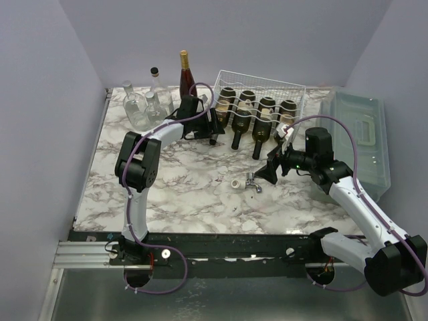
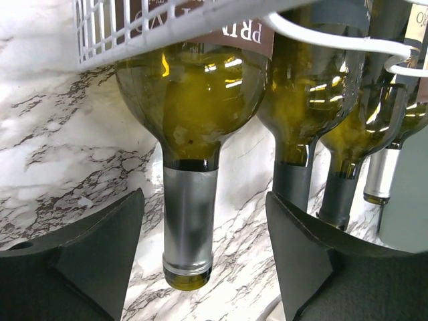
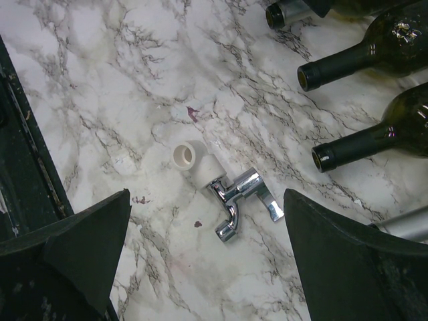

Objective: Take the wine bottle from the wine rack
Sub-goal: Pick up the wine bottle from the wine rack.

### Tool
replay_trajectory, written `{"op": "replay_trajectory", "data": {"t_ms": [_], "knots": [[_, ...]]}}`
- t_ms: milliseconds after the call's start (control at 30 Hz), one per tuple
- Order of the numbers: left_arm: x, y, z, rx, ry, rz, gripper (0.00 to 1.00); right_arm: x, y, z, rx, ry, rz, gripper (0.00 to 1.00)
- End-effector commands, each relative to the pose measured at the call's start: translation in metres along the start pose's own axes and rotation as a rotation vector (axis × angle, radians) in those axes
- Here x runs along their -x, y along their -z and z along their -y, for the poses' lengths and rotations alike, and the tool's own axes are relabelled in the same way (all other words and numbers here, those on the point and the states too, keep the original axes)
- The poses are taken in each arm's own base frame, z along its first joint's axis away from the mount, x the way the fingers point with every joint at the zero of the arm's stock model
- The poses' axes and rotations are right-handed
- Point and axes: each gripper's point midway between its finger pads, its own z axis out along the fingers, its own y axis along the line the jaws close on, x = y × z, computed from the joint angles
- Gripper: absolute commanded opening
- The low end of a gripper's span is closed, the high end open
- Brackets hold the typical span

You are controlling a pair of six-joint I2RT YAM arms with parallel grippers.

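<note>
**Caller:** Set the scene, big things first!

**Me:** The marbled bench [image 1: 194, 200] lay under everything. At its far side stood the white wine rack [image 1: 262, 75], with four green bottles lying in it, necks poking out toward me. The wine bottle [image 2: 190, 107] I wanted was the leftmost one. It rested in its cradle, not yet lifted.

**Caller:** And your hands?

**Me:** My left hand [image 2: 202, 200] was right at it and open. Its fingers [image 2: 100, 254] stood either side of the silver-capped neck [image 2: 189, 221] with a gap on both sides, so nothing was gripped. My right hand [image 3: 206, 200] hung wide open over a small chrome tap fitting [image 3: 234, 197] on the bench. It was well apart from the rack and held nothing.

**Caller:** How would you play the grab?

**Me:** I judged it wanted the neck centred between the fingers. The close should land on the foil below the shoulder, not at the lip, where glass could slip out. Then a pull straight along the bottle's own line. The rack's wire crossed above the shoulder and the neighbour lay just beside, so any twist could snag or knock it.

**Caller:** Any writing?

**Me:** The brown label [image 2: 247, 33] showed "PRI" in pale capitals; the rest was cut off.
</note>
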Motion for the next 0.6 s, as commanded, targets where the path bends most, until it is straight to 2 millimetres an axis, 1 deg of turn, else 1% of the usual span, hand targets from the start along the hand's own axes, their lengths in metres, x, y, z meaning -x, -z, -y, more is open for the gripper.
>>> {"op": "replay_trajectory", "data": {"t_ms": [0,33,133,167,567], "knots": [[0.0058,-0.0003,0.0053,-0.016,0.016,-0.017,0.74,0.0013,0.0020,0.0006,-0.004,0.019,0.011,1.00],[0.0065,-0.0002,0.0058,-0.015,0.017,-0.017,0.72,0.0023,0.0021,0.0000,-0.004,0.021,0.012,0.99],[0.0071,-0.0003,0.0063,-0.014,0.018,-0.021,0.71,0.0032,0.0031,0.0008,-0.009,0.023,0.015,1.00],[0.0066,-0.0005,0.0061,-0.015,0.019,-0.025,0.69,0.0034,0.0035,0.0009,-0.011,0.025,0.016,1.00],[0.0005,0.0026,0.0046,0.018,0.032,-0.049,0.65,0.0079,0.0070,0.0008,-0.026,0.041,0.029,0.99]]}}
